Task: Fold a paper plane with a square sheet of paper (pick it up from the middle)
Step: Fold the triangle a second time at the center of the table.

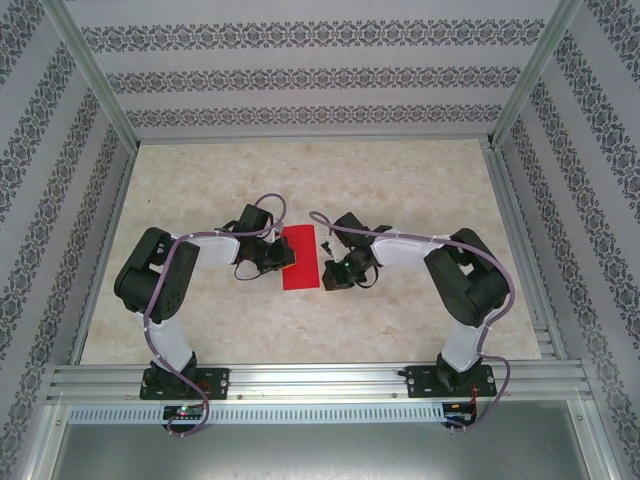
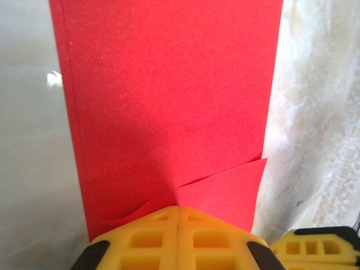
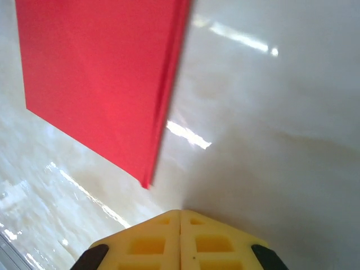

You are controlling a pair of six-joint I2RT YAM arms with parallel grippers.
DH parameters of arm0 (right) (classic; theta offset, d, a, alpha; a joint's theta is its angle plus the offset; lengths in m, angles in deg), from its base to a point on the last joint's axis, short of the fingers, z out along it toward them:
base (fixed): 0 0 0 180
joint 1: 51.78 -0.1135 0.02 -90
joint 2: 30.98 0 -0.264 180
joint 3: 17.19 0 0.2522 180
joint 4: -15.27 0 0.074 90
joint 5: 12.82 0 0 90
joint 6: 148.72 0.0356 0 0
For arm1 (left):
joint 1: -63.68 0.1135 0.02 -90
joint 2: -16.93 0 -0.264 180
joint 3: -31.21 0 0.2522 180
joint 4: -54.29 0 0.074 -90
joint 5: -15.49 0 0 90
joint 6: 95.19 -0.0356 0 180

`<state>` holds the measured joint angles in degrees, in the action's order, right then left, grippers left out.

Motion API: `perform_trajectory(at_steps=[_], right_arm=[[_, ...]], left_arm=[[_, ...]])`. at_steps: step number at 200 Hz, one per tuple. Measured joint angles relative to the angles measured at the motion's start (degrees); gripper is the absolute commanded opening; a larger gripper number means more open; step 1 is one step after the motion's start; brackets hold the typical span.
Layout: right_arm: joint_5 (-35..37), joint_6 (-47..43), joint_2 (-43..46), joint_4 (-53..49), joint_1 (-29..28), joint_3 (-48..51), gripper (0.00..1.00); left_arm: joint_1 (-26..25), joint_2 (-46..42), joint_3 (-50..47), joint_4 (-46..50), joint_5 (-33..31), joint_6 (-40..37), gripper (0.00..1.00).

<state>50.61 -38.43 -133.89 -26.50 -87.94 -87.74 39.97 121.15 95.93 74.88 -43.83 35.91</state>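
Observation:
The square sheet of paper [image 1: 300, 258] is bright red and lies on the table folded into a narrow upright rectangle. In the left wrist view the paper [image 2: 169, 101] has a loose top layer, lifted a little along a slanted edge near my fingers. My left gripper [image 1: 279, 256] [image 2: 178, 209] is shut, its tip on the paper's left edge. My right gripper [image 1: 330, 268] [image 3: 180, 212] is shut over bare table just right of the paper [image 3: 101, 84], apart from it. The paper plane is not yet made.
The marble-patterned table [image 1: 400, 180] is walled by patterned panels on three sides, with an aluminium rail [image 1: 320, 385] along the near edge. A yellow finger of the right gripper [image 2: 315, 247] shows at the left wrist view's lower right corner.

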Motion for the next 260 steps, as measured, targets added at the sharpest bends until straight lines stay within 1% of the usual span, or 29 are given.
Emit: perform_trajectory(at_steps=[12, 29, 43, 63, 72, 88, 109, 142, 161, 215, 225, 250, 260], right_arm=[[0.6, 1.6, 1.9, -0.1, 1.0, 0.3, 0.12], [1.5, 4.5, 4.2, 2.0, 1.9, 0.3, 0.21], [2.0, 7.5, 5.0, 5.0, 2.1, 0.3, 0.28], [2.8, 11.5, 4.2, 9.7, 2.0, 0.3, 0.32], [3.1, 12.9, 3.2, 11.4, 1.8, 0.1, 0.34], [3.5, 14.3, 0.5, 13.6, 1.4, -1.3, 0.36], [3.3, 15.0, -3.0, 15.5, 1.3, -3.6, 0.37], [1.4, 14.5, -5.9, 15.7, 1.4, -7.2, 0.36], [0.2, 13.7, -6.1, 16.1, 1.5, -8.0, 0.33], [-3.8, 11.1, -8.5, 16.1, 2.2, -8.1, 0.31], [-4.1, 10.8, -8.9, 16.1, 2.2, -8.1, 0.28], [-5.1, 10.3, -9.1, 16.9, 2.5, -7.8, 0.15], [-5.3, 10.1, -9.1, 17.7, 2.7, -7.5, 0.12]], left_arm=[[0.0, 0.0, 0.0, 0.0, 0.1, -0.1, 0.04], [-0.1, -0.1, 0.1, 0.0, 0.3, -0.1, 0.08], [-0.1, -0.1, 0.1, 0.0, 0.3, -0.1, 0.16], [-0.1, -0.9, 0.1, -0.4, 0.3, 0.4, 0.3], [-0.1, -1.8, 0.1, -0.4, -0.2, 0.6, 0.35], [-0.2, -4.0, 0.1, -0.1, -2.1, 1.1, 0.4], [-0.3, -8.3, -0.1, 0.0, -4.4, 1.5, 0.42], [-0.3, -12.6, -2.9, -2.2, -5.7, 3.5, 0.43], [-0.3, -12.6, -5.4, -3.5, -5.7, 4.7, 0.44], [-0.3, -11.5, -8.5, -5.9, -4.7, 6.6, 0.46], [-0.3, -11.1, -8.7, -6.5, -4.2, 7.0, 0.47], [-0.3, -10.1, -9.1, -8.3, -3.0, 7.6, 0.47], [-0.3, -9.7, -9.1, -8.8, -2.6, 7.8, 0.47]])
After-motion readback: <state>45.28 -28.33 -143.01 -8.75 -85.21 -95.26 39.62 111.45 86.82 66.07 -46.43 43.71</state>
